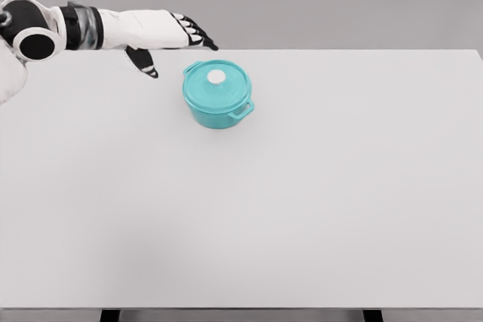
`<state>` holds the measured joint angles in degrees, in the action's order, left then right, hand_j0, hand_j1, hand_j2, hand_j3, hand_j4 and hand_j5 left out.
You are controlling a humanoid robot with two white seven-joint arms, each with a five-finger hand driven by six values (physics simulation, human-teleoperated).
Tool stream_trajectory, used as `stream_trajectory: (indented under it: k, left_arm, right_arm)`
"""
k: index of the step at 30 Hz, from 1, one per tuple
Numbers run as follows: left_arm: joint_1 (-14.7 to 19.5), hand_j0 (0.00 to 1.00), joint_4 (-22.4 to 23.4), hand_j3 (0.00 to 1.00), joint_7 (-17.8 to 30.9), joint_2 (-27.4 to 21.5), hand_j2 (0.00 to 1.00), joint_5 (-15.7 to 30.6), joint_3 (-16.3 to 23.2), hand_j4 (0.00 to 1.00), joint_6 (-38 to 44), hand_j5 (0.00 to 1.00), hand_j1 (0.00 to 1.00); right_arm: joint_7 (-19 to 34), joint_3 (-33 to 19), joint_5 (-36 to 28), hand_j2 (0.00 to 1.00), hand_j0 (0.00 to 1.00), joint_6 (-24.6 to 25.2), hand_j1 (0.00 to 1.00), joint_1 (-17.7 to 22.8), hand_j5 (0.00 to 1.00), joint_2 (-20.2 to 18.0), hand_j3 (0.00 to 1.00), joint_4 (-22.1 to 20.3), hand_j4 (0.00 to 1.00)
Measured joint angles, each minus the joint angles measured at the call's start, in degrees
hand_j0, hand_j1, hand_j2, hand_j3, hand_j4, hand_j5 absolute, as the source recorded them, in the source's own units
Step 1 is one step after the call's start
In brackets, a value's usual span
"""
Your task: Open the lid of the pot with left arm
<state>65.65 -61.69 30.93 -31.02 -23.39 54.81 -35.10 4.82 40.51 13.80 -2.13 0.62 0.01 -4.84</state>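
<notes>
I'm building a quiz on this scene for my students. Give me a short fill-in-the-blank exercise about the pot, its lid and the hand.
1. The lid of the teal pot is still ____ the pot.
2. The knob on the lid is ____ in colour.
3. The left hand, fingers spread, holds ____.
4. The pot stands on a white ____.

Missing words: on; white; nothing; table.
</notes>
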Motion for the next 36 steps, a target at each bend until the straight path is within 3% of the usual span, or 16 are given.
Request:
stream_trajectory:
  k: [5, 9, 14, 16, 36]
  left_arm:
    - [1.9, 1.0, 11.7, 1.0, -0.2, 9.7, 1.0, 0.2, 3.7, 1.0, 0.0, 1.0, 1.0]
    - [2.0, 1.0, 15.2, 1.0, -0.3, 12.1, 1.0, 0.1, 4.7, 1.0, 0.0, 1.0, 1.0]
    - [2.0, 0.91, 16.3, 0.91, -0.3, 13.0, 0.91, -0.2, 5.5, 0.91, 0.0, 0.91, 0.91]
    - [2.1, 0.79, 16.5, 0.79, -0.3, 13.2, 0.79, -0.1, 5.7, 0.79, 0.0, 0.79, 0.79]
    - [3.0, 0.71, 16.5, 0.71, -0.2, 12.9, 0.71, 0.1, 6.5, 0.71, 0.0, 0.71, 0.71]
  right_arm:
    - [0.0, 0.0, 0.0, 1.0, 1.0, 0.0, 1.0, 0.0, 1.0, 0.0, 1.0, 0.0, 1.0]
    - [0.0, 0.0, 0.0, 1.0, 1.0, 0.0, 1.0, 0.0, 1.0, 0.0, 1.0, 0.0, 1.0]
    - [0.0, 0.0, 0.0, 1.0, 1.0, 0.0, 1.0, 0.0, 1.0, 0.0, 1.0, 0.0, 1.0]
    - [0.0, 0.0, 0.0, 1.0, 1.0, 0.0, 1.0, 0.0, 1.0, 0.0, 1.0, 0.0, 1.0]
    - [0.0, 0.0, 0.0, 1.0, 1.0, 0.0, 1.0, 0.0, 1.0, 0.0, 1.0, 0.0, 1.0]
